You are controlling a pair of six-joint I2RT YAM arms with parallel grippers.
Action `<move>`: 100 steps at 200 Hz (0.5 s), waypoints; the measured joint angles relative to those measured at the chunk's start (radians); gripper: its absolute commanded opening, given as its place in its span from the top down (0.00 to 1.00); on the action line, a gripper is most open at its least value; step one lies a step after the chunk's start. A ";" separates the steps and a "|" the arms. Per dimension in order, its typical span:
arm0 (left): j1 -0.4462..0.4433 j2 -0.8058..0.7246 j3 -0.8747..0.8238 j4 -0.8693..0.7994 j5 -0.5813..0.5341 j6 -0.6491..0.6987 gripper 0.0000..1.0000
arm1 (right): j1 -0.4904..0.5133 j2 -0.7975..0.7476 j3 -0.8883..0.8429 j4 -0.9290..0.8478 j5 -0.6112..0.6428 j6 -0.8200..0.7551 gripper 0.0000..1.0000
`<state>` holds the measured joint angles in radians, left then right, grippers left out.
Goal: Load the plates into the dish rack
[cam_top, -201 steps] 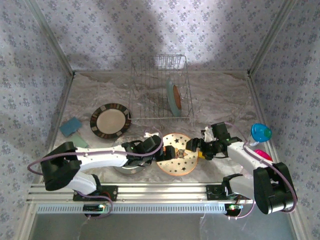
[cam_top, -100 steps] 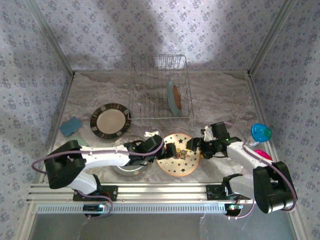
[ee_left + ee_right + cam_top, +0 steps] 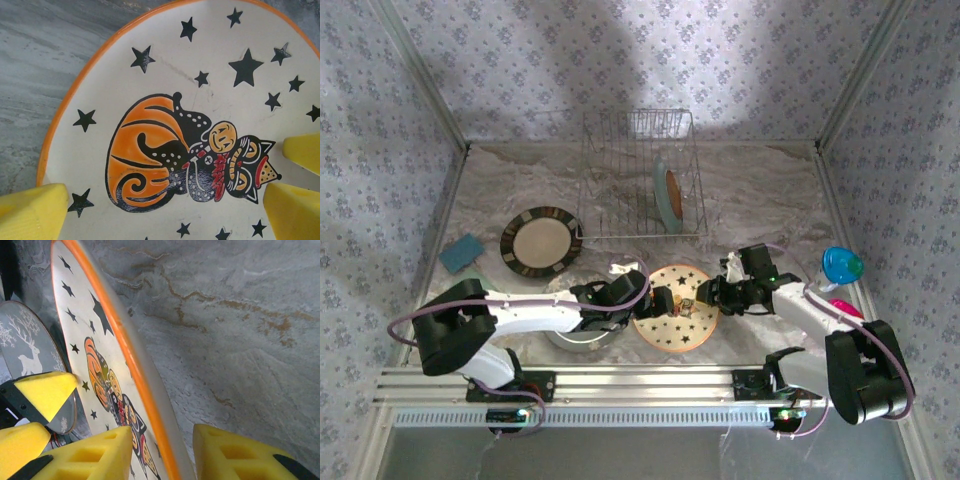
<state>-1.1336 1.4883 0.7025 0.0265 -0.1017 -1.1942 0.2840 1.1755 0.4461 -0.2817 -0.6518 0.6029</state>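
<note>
The orange-rimmed star plate [image 3: 672, 325] [image 3: 150, 100] [image 3: 75, 320] is tipped up on edge at the front centre of the table. My right gripper [image 3: 705, 293] [image 3: 167, 455] straddles its right rim, with the jaws narrowed and a gap still showing on the back side. My left gripper [image 3: 660, 300] [image 3: 165, 212] stands wide open against the plate's left side, facing its picture. The grey reindeer plate [image 3: 575, 335] [image 3: 25, 350] lies under the left arm. The brown striped plate [image 3: 541, 240] lies flat at the left. The teal plate [image 3: 665, 198] stands in the wire dish rack [image 3: 620, 180].
A blue cup [image 3: 842, 265] and a pink cup [image 3: 847, 309] stand by the right wall. A teal block [image 3: 462, 252] lies at the far left. An orange-brown disc [image 3: 674, 187] leans beside the teal plate in the rack. Patterned walls enclose the table.
My right gripper's jaws have narrowed around the star plate's rim. The plate has tipped a little steeper. The left gripper has stayed wide open.
</note>
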 measured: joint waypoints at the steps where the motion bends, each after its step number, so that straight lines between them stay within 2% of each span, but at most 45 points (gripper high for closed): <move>1: 0.000 0.000 0.000 0.000 0.000 0.000 0.01 | 0.000 0.000 0.001 0.000 0.001 0.000 0.64; 46: 0.000 0.000 0.001 -0.007 0.008 0.004 0.01 | 0.000 0.000 0.018 -0.010 0.004 -0.001 0.70; 79: -0.001 -0.003 0.008 -0.026 0.011 0.012 0.01 | 0.000 -0.002 0.019 -0.022 0.010 -0.001 0.78; 100: -0.001 -0.015 0.013 -0.043 0.011 0.023 0.01 | 0.000 -0.011 0.022 -0.025 0.003 -0.003 0.91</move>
<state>-1.1347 1.4731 0.7155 -0.0162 -0.0910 -1.1709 0.2840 1.1648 0.4679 -0.3065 -0.6483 0.5999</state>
